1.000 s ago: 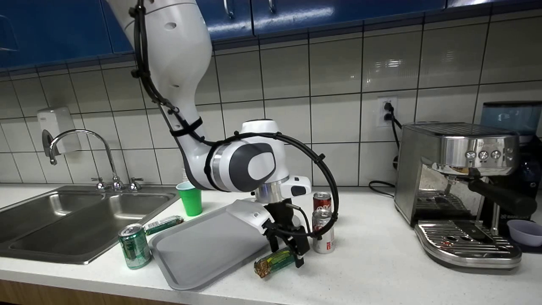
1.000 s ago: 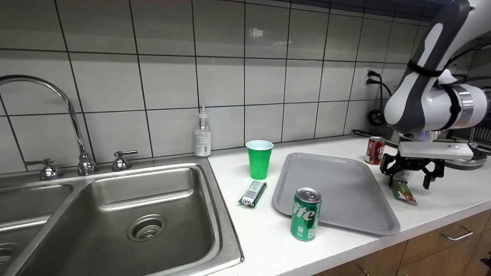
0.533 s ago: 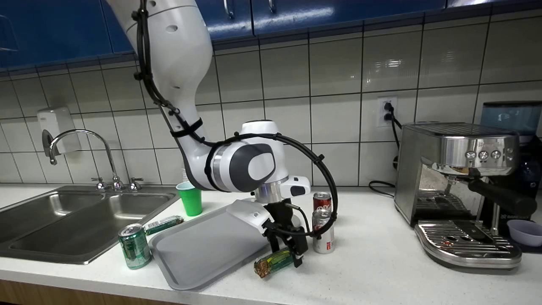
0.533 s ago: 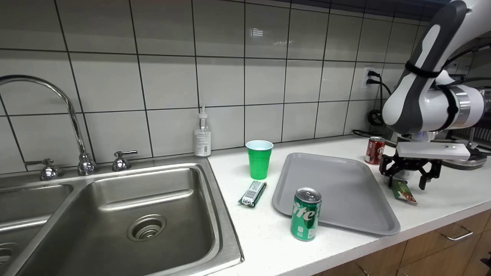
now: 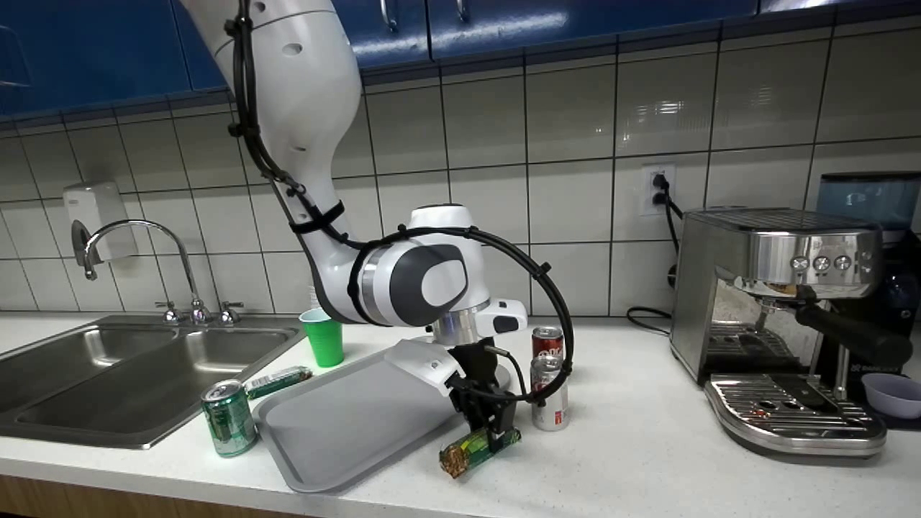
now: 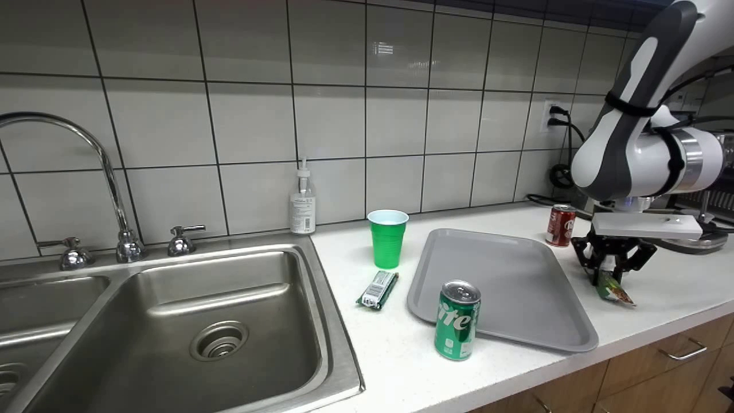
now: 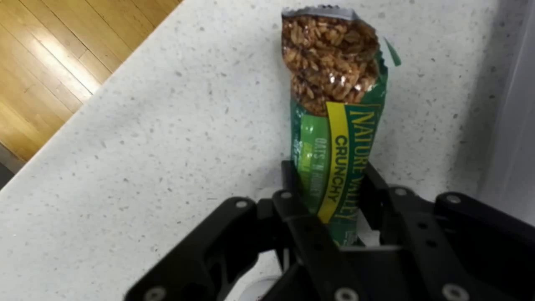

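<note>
Pincer point(image 7: 329, 177) has closed on 1 wrapped bar point(image 7: 334, 129) beside tray point(image 5: 360, 417).

You have open counter point(image 5: 626, 446) from the gripper point(image 7: 329, 177) to the espresso machine point(image 5: 777, 262). Toward the tiled wall point(image 5: 575, 194), the silver soda can point(image 5: 552, 415) and, behind it, the red soda can point(image 5: 547, 342) obstruct you. Toward the sink point(image 6: 335, 344), the low gray tray point(image 6: 499, 281) permits passage overhead; the Sprite can point(image 6: 457, 321) and green plastic cup point(image 6: 388, 242) stand near it.
</note>
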Controlling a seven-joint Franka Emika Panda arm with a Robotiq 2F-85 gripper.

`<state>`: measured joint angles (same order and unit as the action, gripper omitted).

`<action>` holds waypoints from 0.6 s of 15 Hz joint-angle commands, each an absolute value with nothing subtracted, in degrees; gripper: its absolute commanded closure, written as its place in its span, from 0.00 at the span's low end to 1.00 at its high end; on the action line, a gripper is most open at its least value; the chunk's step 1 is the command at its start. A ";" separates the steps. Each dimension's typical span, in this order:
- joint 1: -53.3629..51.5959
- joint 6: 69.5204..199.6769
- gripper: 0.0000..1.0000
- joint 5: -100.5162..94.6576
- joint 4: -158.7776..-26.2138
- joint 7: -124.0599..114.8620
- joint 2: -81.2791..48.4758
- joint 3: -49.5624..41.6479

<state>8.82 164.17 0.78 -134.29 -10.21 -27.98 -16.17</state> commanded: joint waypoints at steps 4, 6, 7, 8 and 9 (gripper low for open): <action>8.73 163.69 0.88 1.52 -134.38 -10.16 -26.95 -15.70; 8.66 163.31 0.88 1.55 -135.02 -9.97 -25.75 -15.52; 8.63 163.02 0.88 1.55 -135.35 -9.82 -25.03 -15.40; 8.47 162.76 0.88 1.37 -135.69 -9.70 -24.28 -15.39; 8.31 162.66 0.88 1.19 -135.90 -9.66 -23.74 -15.38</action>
<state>8.66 164.09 0.78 -134.33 -10.21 -27.32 -15.77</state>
